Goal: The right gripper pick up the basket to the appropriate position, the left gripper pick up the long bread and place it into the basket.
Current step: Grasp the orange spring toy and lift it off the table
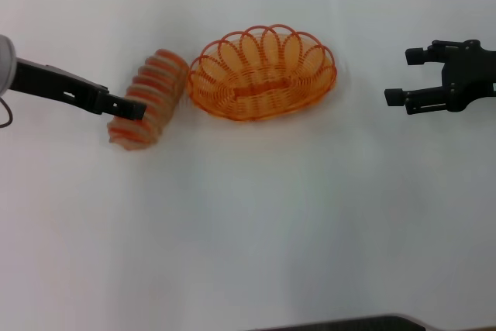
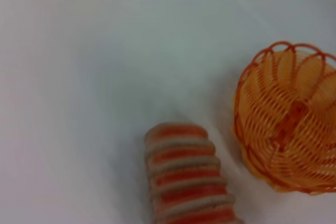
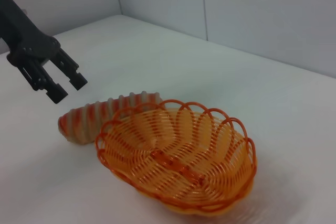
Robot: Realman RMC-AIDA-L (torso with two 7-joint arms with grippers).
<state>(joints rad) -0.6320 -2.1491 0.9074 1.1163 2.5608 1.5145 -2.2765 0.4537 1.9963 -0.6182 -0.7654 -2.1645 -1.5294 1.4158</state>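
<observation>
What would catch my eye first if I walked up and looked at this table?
Probably the bright orange basket, sitting empty on the white table. Right beside it, on the robot's left, lies the ridged long bread, with the left gripper hanging above it, jaws open. The right gripper waits well off to the basket's other side, jaws also open and holding nothing.

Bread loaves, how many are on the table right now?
1. The long bread lies on the table, just left of the empty basket, with the open left gripper above it. Nothing appears hidden.
</observation>
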